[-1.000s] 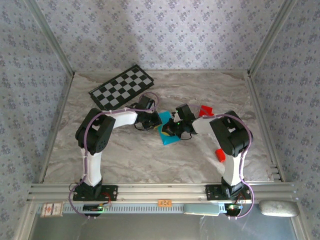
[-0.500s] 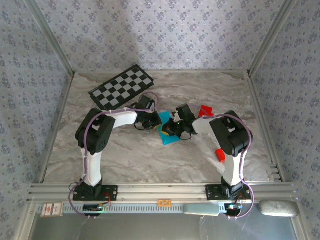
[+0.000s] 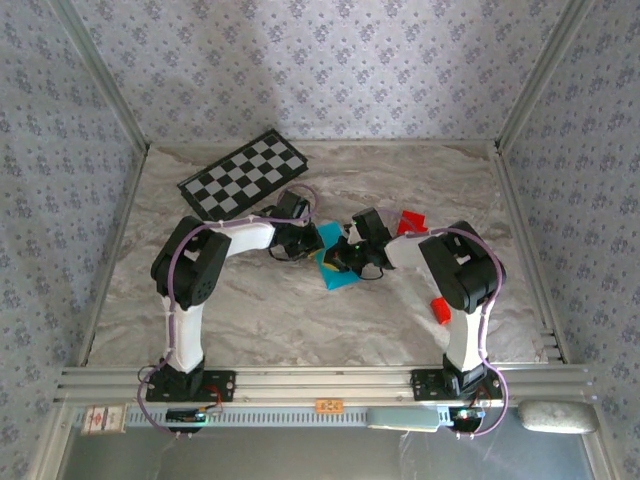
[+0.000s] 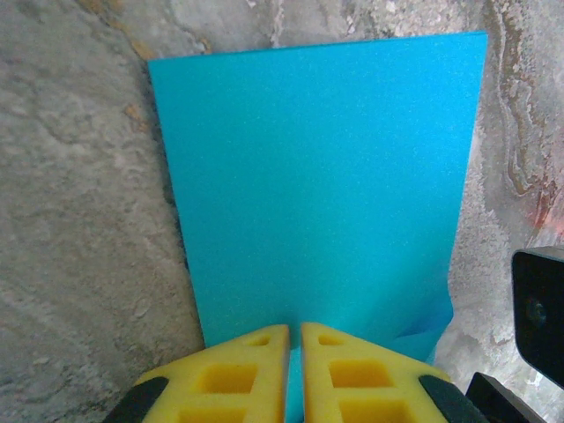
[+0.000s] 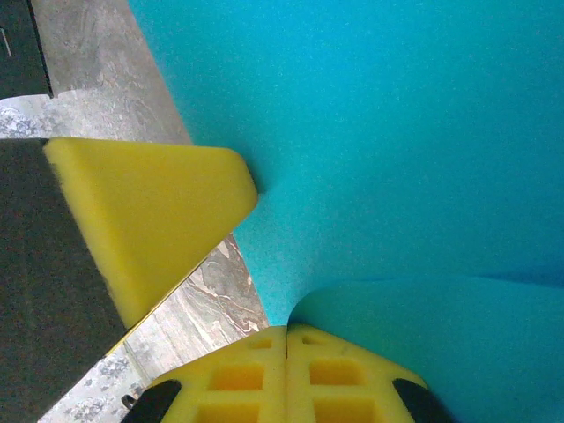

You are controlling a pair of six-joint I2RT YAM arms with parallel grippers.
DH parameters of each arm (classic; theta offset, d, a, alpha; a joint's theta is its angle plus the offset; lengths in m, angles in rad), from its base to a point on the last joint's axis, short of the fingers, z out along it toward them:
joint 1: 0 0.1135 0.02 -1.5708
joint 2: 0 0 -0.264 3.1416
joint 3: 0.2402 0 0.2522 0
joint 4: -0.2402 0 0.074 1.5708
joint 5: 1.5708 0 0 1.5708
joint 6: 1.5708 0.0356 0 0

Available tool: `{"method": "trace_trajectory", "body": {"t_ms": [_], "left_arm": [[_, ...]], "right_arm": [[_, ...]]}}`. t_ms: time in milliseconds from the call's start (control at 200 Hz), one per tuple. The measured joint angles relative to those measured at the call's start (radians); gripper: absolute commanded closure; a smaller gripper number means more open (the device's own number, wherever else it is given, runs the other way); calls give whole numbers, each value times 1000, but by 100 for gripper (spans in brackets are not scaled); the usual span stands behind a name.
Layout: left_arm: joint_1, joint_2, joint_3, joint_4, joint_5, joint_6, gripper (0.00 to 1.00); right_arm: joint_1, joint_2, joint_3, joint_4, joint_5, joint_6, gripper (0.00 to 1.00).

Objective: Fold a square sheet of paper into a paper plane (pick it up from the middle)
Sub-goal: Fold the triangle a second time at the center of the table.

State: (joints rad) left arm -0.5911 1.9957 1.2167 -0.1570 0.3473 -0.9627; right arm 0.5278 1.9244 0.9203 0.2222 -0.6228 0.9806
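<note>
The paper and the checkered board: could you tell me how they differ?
The paper is plain cyan; the board is black-and-white checkered. The paper sits mid-table, pinched by the right gripper; the board lies untouched, far left. The paper curls up at one edge; the board lies flat. Both rest on the table.

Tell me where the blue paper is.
In the top view, the paper sits mid-table between the left gripper and right gripper, the right one pinching it, nearer than the checkered board.
</note>
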Motion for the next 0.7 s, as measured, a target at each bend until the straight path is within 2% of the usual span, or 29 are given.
{"method": "trace_trajectory", "body": {"t_ms": [355,700], "left_arm": [[0,0,0,0,0,0,88],[18,-5,35,-40,0,2,83]], "right_arm": [[0,4,0,6,-5,0,100],[0,4,5,-3,-9,-16,86]]}}
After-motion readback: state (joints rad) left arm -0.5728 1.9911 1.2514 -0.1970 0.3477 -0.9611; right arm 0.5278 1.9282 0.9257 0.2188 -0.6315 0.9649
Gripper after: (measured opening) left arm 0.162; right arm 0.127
